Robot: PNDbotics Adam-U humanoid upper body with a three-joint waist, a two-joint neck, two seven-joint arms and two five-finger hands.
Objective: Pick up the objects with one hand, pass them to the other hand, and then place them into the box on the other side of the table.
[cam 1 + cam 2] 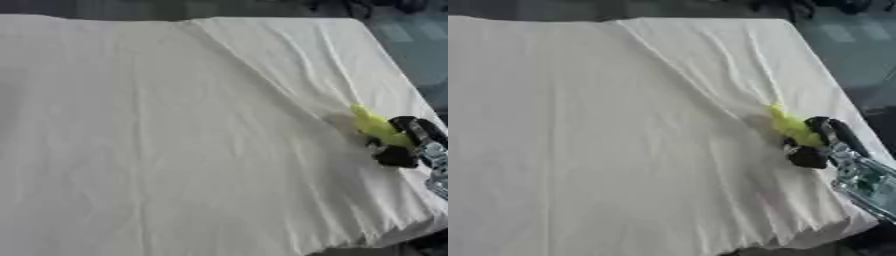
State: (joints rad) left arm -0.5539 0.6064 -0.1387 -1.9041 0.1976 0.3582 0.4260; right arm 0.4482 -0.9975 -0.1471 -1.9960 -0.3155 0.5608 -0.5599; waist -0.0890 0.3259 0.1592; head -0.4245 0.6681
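right hand (814, 145) curled on yellow-green object (791, 127) | object held at worktop (605, 140) right edge, long axis running far-left from hand | left hand and box not seen

Right robot hand (815, 142) low at right edge, black fingers curled, silver wrist behind

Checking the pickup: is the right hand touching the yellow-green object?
Touching: in the right eye view the right hand has its fingers curled around the yellow-green object.
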